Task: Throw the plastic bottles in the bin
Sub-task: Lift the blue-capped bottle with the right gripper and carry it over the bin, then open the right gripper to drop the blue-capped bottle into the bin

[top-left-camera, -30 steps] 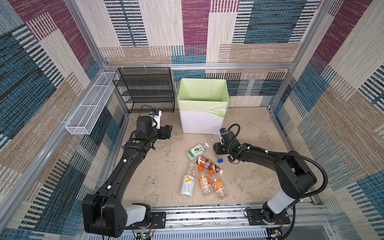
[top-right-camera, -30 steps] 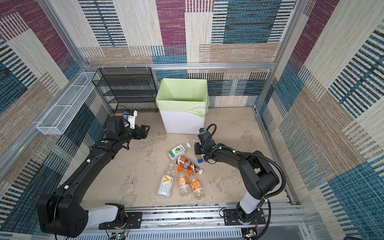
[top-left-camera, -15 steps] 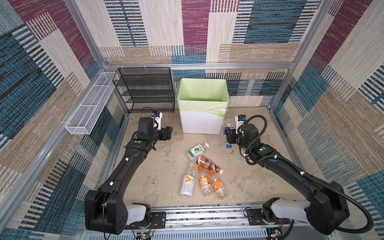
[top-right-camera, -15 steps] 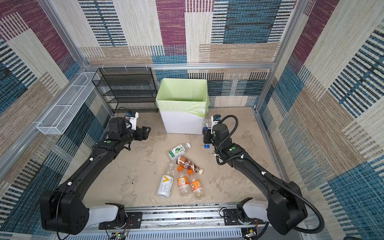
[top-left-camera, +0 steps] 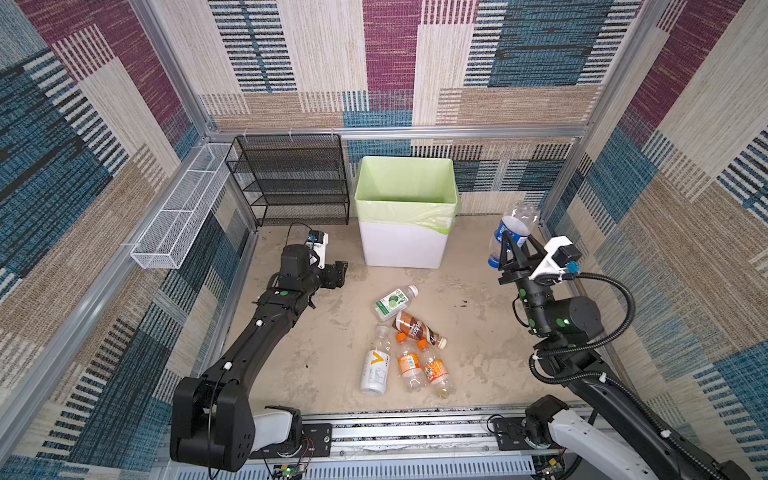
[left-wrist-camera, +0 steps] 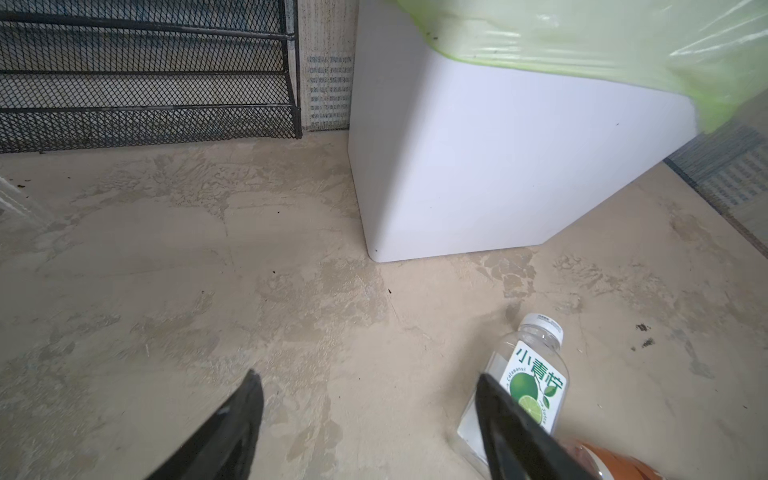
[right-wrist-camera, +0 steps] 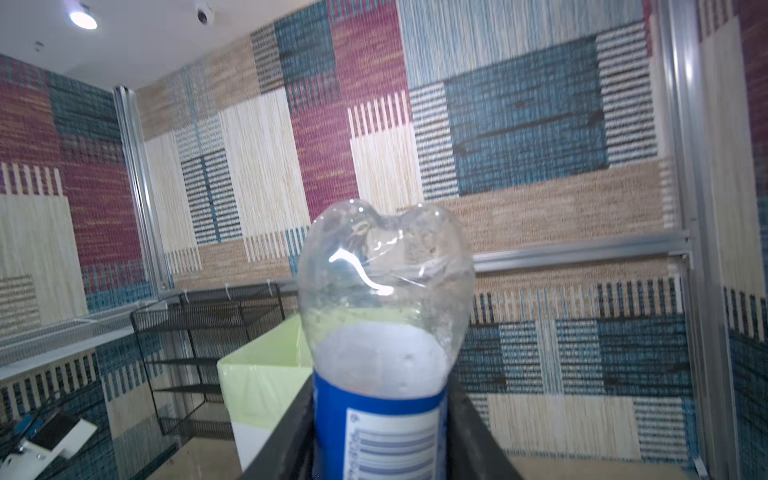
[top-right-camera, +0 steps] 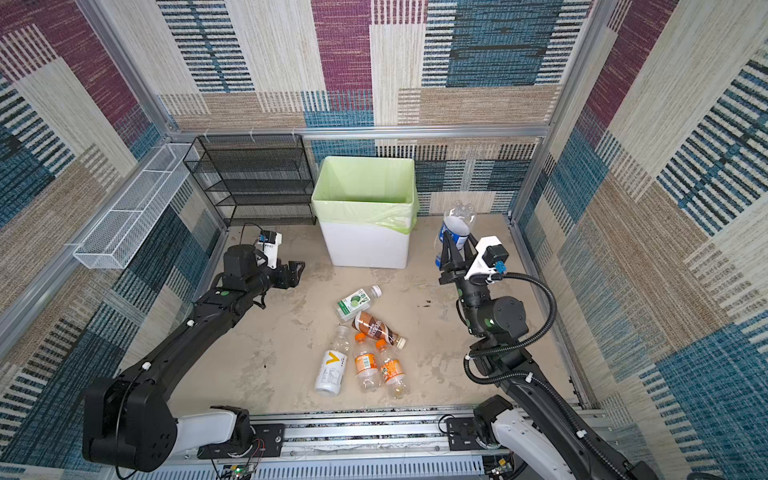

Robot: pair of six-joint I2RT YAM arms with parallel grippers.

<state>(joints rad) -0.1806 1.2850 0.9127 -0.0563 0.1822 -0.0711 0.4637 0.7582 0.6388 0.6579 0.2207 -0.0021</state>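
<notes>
right end effector (top-left-camera: 517,246) pinches a blue-labelled bottle (top-left-camera: 519,216) tight, high and right of the bin (top-left-camera: 405,206); released short of the rim, it would fall to the tabletop (top-left-camera: 316,340). left end effector (top-left-camera: 338,273) gapes empty.

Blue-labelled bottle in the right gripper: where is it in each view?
Both top views: blue-labelled bottle held aloft, right of the bin.
Left wrist: not in it.
Right wrist: centre, between the jaws.
Shared landmark: the bin, green-lined, in all four.
</notes>
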